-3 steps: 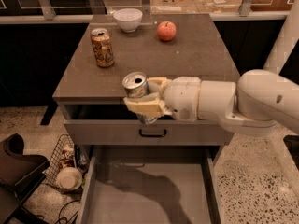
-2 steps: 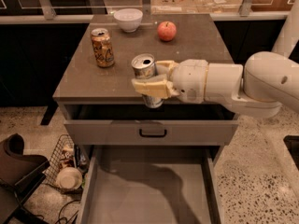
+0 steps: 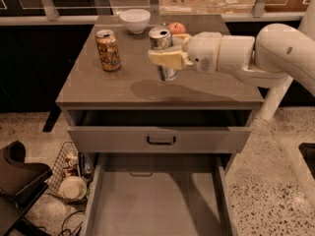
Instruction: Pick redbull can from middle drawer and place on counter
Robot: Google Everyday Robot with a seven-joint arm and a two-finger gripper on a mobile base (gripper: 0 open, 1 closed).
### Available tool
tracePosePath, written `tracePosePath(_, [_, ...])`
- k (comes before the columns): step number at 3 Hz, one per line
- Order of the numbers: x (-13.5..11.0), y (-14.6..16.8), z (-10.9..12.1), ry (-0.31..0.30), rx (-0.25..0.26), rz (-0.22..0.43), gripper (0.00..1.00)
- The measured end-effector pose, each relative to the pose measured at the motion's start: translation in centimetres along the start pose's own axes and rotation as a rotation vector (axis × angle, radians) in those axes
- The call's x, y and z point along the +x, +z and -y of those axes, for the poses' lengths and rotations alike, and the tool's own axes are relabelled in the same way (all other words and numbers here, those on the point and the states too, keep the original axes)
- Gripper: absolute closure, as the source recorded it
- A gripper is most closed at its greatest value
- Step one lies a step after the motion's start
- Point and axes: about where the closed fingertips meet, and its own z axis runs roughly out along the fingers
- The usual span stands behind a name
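The redbull can (image 3: 161, 38), slim and silver with a shiny round top, is held upright in my gripper (image 3: 168, 55), above the middle of the counter (image 3: 113, 90). The cream-coloured fingers (image 3: 165, 58) are shut around its body. The can's shadow lies on the counter top just below it. The middle drawer (image 3: 157, 200) is pulled out far at the bottom of the view, its flat grey floor bare. My white arm reaches in from the right.
A fatter orange-gold can (image 3: 108, 49) stands at the counter's left. A white bowl (image 3: 135, 20) and a red apple (image 3: 176, 28) sit at the back. The top drawer (image 3: 160, 139) with a dark handle is slightly open. A wire basket (image 3: 69, 173) sits on the floor, left.
My gripper has carried the redbull can up and back, from over the counter's front edge to above its middle, and a little to the right.
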Motion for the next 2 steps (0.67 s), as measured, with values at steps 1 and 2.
tracePosePath(1, [0.7, 0.9, 3.8, 0.009, 0.023, 0.027, 1.00])
tracePosePath(2, [2.4, 1.0, 6.2, 0.032, 0.046, 0.061, 1.00])
